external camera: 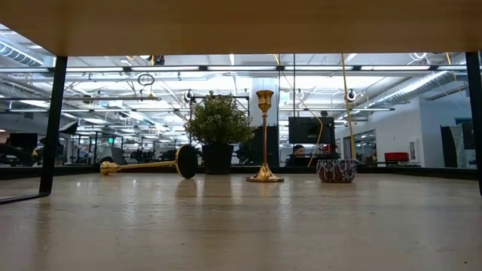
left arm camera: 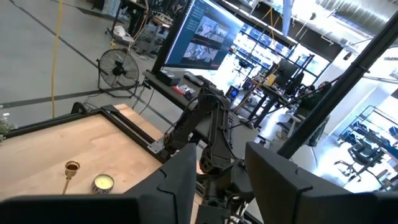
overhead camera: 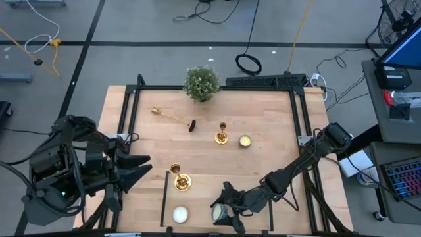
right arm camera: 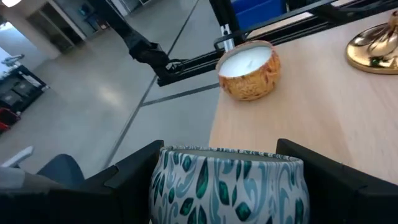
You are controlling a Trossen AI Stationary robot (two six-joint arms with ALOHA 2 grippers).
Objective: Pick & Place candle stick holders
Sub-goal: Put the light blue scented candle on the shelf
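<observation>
Three gold candle stick holders are on the table. One lies on its side (overhead camera: 172, 117) at the far left, its dark base (overhead camera: 192, 125) pointing right. One stands upright (overhead camera: 222, 137) mid-table, and another stands upright (overhead camera: 179, 179) nearer the front. My right gripper (overhead camera: 225, 209) is at the near edge, holding a teal-leaf patterned candle tin (right arm camera: 227, 186). My left gripper (overhead camera: 141, 168) is mostly shut and empty over the table's left side, fingers pointing right. My right gripper has the patterned candle tin between its two fingers, one on each side of the round wall (right arm camera: 168, 180). The fingers come in from the table's right side. The tin is tilted, open top leaning left. I cannot tell whether it is on the table.
A bushy potted plant (overhead camera: 201, 83) stands at the far edge. A tealight tin (overhead camera: 245, 141) sits right of the middle holder. A white candle in an orange-gold tin (overhead camera: 180, 214) sits near the front, left of my right gripper. A black frame (overhead camera: 131, 112) borders the table.
</observation>
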